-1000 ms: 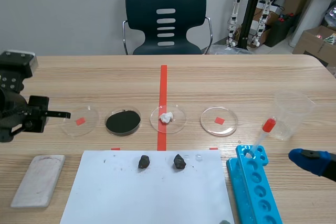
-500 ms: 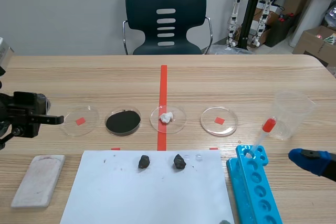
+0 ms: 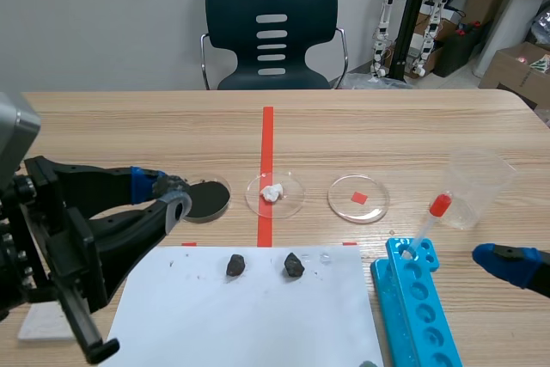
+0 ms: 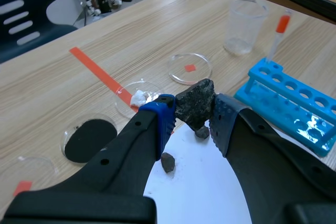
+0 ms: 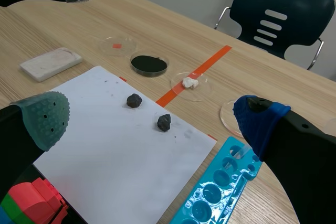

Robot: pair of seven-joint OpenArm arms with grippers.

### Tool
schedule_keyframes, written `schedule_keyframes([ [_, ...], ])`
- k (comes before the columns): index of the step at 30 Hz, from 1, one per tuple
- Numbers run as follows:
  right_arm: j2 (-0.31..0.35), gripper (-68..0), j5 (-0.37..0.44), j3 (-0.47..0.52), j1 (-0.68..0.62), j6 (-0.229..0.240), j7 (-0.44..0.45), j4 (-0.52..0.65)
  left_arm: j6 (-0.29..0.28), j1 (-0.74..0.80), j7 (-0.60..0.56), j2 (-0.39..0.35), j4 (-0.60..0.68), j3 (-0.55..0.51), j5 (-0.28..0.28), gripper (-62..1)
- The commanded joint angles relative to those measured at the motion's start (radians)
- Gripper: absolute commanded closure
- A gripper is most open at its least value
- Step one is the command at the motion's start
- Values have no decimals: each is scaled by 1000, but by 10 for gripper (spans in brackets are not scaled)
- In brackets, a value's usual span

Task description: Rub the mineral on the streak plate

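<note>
Streak plate [image 5: 51, 63]: in the scene view my left arm [image 3: 94, 229] hides all but one corner, at 8 o'clock of my left gripper [image 4: 193, 109]. Right gripper [image 5: 152, 121]: cut off at the scene's edge (one blue pad shows); its wrist view gives it spread wide, holding nothing. Left gripper clamps the mineral [image 4: 195, 103]: dark grey, rough, angular, raised off the table [image 3: 387, 126] at 9 o'clock of the black-powder dish [image 3: 209, 199].
</note>
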Motion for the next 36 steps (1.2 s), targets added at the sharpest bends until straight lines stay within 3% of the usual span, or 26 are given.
schedule_keyframes([
  [1,5,-679,11,3,4,0,19,11,10,11,-34,-2,11,-1,8,-100],
  [36,5,-679,11,3,4,0,18,11,11,18,-30,-2,10,-1,23,-100],
])
